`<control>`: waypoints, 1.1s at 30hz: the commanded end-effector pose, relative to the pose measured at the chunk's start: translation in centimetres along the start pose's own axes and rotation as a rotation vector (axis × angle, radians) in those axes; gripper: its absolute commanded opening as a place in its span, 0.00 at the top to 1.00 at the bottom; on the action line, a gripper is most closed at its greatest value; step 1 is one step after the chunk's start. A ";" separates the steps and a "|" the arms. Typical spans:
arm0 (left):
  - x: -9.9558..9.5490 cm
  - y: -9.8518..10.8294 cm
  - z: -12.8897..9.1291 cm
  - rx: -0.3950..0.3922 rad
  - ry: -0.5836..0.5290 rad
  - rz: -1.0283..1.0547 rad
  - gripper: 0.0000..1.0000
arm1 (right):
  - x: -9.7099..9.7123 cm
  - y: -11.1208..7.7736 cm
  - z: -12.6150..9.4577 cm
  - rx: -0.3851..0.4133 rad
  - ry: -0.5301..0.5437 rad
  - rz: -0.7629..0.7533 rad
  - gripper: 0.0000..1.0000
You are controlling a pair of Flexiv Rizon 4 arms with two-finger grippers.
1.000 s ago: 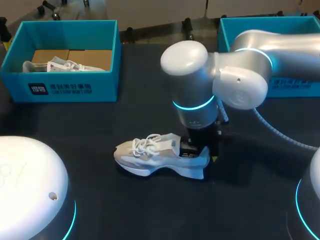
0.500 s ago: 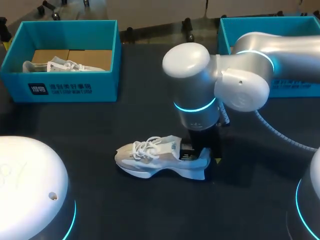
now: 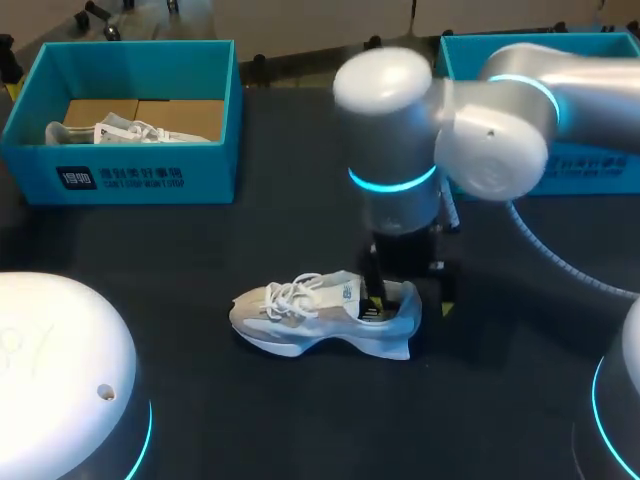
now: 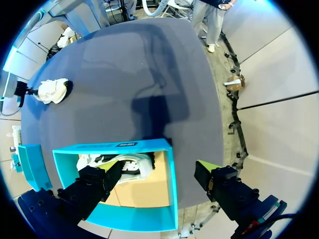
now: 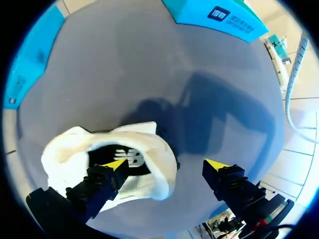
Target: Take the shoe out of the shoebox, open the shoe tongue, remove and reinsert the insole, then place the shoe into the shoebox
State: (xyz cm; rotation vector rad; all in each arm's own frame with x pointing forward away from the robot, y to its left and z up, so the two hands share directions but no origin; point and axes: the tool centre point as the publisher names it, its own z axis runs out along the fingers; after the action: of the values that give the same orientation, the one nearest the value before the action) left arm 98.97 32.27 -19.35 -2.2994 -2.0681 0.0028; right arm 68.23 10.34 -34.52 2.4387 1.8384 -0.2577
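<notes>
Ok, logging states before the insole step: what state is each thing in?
Shoe: upright on table, out of box.
Right gripper: open, straddling the shoe's heel.
Left gripper: open, above left box.
Left box: lidless, second shoe inside.
Right box: lidless, contents hidden.

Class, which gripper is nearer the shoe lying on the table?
Right. The right gripper straddles the heel of the shoe, one finger inside; the left gripper hangs apart, above the shoebox.
</notes>
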 end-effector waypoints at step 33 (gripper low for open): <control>0.0 -0.2 0.0 -0.004 0.002 0.001 0.00 | -5.1 0.4 -8.4 -0.371 0.403 -0.471 0.00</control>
State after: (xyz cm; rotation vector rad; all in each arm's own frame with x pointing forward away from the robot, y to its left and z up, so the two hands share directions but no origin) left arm 98.98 32.26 -19.35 -2.2996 -2.0680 0.0028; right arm 68.36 7.56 -25.17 1.8636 2.2654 0.3399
